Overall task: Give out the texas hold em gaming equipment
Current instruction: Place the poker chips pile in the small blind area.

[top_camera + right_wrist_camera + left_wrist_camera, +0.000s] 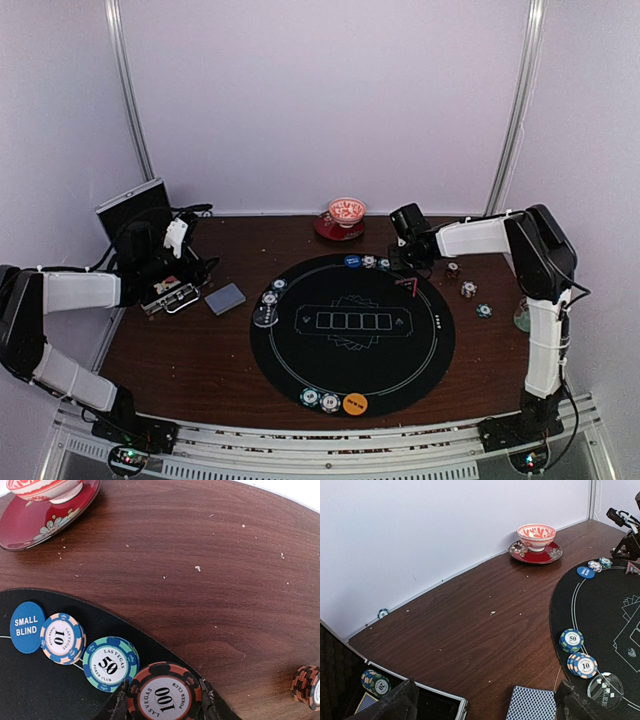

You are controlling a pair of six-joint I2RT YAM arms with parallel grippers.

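Note:
My right gripper (pixel 164 702) is shut on a red-and-black 100 chip (pixel 164 695) at the far edge of the black mat (pixel 30 690). Beside it lie a green 50 chip (pixel 110 664), a 10 chip (pixel 61 638) and the blue small-blind disc (pixel 26 627). In the top view the right gripper (pixel 405 260) is over that row. My left gripper (pixel 482 711) is open above the grey-blue card deck (pixel 532 704), which also shows in the top view (pixel 225 298). A 50 chip (pixel 571 640), a stack of 10 chips (pixel 583 665) and a clear disc (pixel 606 689) lie on the mat's left edge.
An open metal case (pixel 165 297) holding chips (pixel 376 682) lies at the left. The red-and-white bowl on its saucer (pixel 343 213) stands at the back. Loose chips (pixel 468 289) lie right of the mat. Two chips (pixel 320 400) and an orange disc (pixel 355 404) are at the mat's near edge.

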